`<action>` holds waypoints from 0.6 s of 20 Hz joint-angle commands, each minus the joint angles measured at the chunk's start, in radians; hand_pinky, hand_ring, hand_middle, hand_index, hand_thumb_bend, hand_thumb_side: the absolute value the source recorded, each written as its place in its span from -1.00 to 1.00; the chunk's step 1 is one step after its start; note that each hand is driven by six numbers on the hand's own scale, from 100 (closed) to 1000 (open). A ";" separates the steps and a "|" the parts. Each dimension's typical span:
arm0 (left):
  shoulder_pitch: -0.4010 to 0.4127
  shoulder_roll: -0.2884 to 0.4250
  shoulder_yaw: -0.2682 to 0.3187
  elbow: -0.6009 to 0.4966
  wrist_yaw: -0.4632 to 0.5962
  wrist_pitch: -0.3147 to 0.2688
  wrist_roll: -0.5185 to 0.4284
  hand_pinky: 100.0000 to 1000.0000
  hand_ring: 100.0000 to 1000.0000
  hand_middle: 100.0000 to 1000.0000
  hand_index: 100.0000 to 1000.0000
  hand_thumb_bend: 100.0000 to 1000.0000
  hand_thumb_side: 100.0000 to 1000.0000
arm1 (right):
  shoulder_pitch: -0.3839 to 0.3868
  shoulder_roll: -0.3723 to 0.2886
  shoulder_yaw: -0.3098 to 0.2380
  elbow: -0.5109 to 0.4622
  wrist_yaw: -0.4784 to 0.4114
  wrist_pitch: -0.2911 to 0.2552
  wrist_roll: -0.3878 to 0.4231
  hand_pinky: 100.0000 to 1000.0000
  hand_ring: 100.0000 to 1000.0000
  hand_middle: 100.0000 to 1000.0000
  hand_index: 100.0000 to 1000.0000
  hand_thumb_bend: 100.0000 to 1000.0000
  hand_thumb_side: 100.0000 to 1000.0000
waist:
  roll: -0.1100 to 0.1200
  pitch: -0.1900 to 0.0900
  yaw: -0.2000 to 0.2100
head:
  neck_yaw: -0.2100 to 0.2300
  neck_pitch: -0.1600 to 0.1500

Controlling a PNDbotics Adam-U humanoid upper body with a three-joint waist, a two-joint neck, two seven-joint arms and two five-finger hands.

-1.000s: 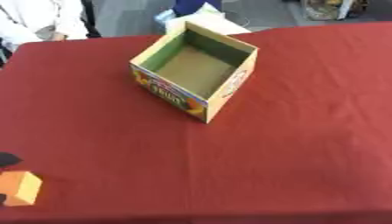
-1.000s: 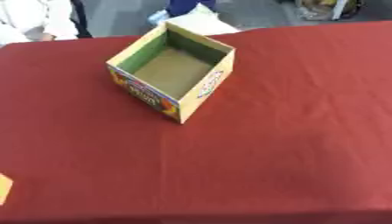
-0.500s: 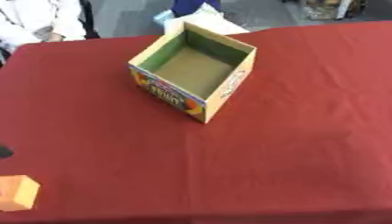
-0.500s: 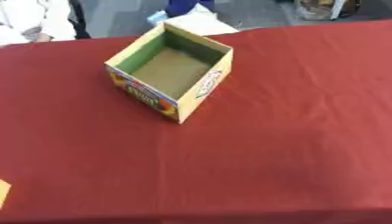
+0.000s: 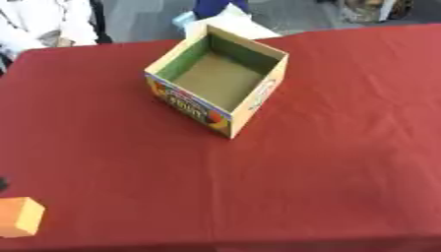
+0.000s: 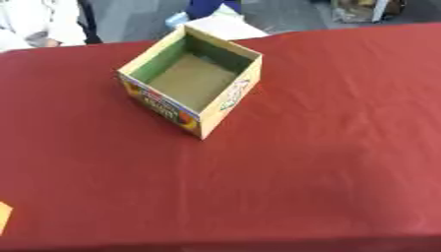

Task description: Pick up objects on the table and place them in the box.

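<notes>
orange block [image 5: 19, 223] cut off at left edge

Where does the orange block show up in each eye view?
Left eye view: orange block at the lower left corner, on the red tablecloth, near the front edge.
Right eye view: only a sliver at the left edge, low down.
Shared landmark: the open cardboard box, upper centre-left in both.

Printed cardboard box [image 5: 220, 88] on matt, creased red tablecloth [image 5: 327, 147].

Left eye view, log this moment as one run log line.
box: open, looks empty, upright on red table | orange block: near left corner, apart from box | hands: dark fingertip just in view at left edge
</notes>
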 commanded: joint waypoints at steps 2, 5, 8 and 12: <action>-0.009 0.037 0.002 0.004 -0.012 -0.001 0.018 0.82 0.89 0.87 1.00 -0.63 0.05 | -0.006 -0.015 -0.008 -0.015 -0.001 -0.001 0.000 0.15 0.41 -0.06 0.34 -1.00 0.61 | -0.001 -0.007 -0.001 | -0.004 0.006; -0.012 0.034 -0.003 0.007 -0.014 0.001 0.024 0.82 0.88 0.85 0.98 -0.65 0.05 | -0.006 -0.014 -0.008 -0.015 -0.003 0.001 0.001 0.15 0.41 -0.06 0.34 -1.00 0.61 | -0.001 -0.006 -0.003 | -0.004 0.006; -0.018 0.031 -0.006 0.011 -0.018 0.008 0.032 0.79 0.86 0.78 0.92 -0.63 -0.03 | -0.008 -0.014 -0.008 -0.015 -0.004 0.001 0.003 0.15 0.41 -0.06 0.34 -1.00 0.61 | -0.001 -0.005 -0.006 | -0.005 0.006; -0.025 0.028 -0.011 0.025 -0.021 0.017 0.041 0.72 0.78 0.55 0.78 -0.64 -0.13 | -0.008 -0.013 -0.007 -0.015 -0.005 0.001 0.005 0.15 0.41 -0.06 0.34 -1.00 0.61 | -0.001 -0.004 -0.009 | -0.006 0.005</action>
